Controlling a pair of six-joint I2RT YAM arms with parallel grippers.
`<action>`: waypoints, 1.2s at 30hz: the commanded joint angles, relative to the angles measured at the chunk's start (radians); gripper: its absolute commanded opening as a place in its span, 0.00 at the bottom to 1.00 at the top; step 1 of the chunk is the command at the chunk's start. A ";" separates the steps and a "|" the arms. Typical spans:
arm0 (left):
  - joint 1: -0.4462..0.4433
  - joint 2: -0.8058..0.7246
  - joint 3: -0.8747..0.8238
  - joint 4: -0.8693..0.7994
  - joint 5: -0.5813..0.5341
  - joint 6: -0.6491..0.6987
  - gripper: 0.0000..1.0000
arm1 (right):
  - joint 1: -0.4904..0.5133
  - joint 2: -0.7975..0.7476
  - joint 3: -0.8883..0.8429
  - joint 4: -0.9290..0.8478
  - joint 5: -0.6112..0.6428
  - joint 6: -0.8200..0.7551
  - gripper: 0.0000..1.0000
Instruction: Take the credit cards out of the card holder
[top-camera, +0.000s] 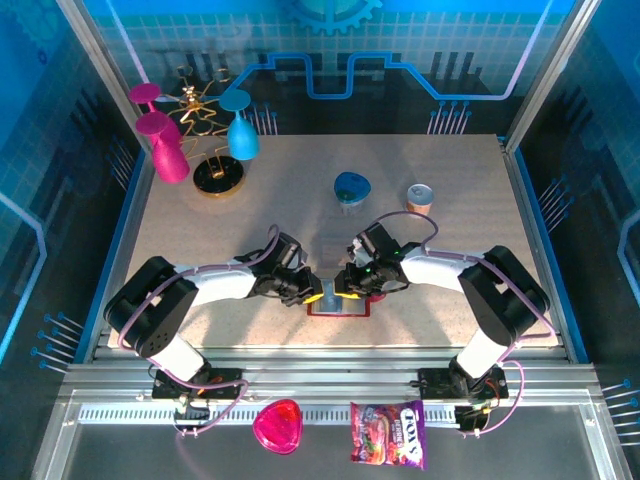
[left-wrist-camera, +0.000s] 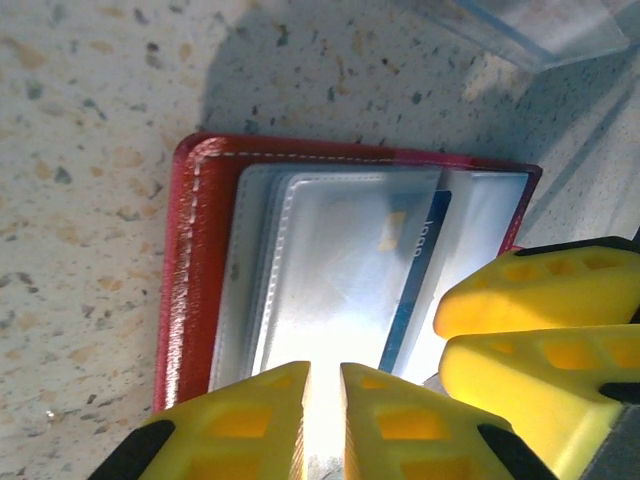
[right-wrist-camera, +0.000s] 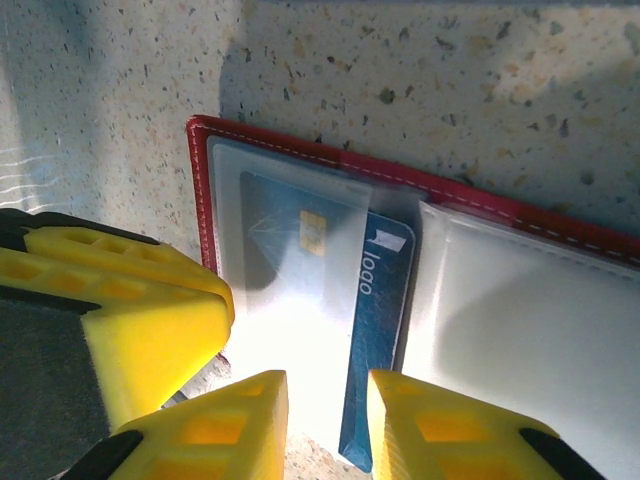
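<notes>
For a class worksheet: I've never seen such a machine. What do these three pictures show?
Two robot arms are bolted to a table. One picture looks down from above; the other two come from a camera on each wrist, close up. The left gripper and right gripper meet over an open red card holder, where a blue card pokes from a clear pocket. Farther back stand a blue dish and a can. Whether either gripper pinches anything is unclear.

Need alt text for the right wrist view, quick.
An open red card holder lies on the speckled table, a blue card sticking partly out of its clear pocket. The open right pincer straddles the card's lower corner.
</notes>
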 joint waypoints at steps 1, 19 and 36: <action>0.006 -0.023 0.037 -0.054 -0.010 0.037 0.14 | 0.007 -0.012 0.011 0.015 -0.029 0.005 0.27; 0.006 0.010 0.024 -0.082 -0.023 0.065 0.08 | 0.006 0.058 -0.006 0.083 -0.060 0.027 0.27; 0.006 0.025 0.006 -0.074 -0.020 0.059 0.08 | 0.006 0.051 -0.004 0.020 -0.019 -0.004 0.27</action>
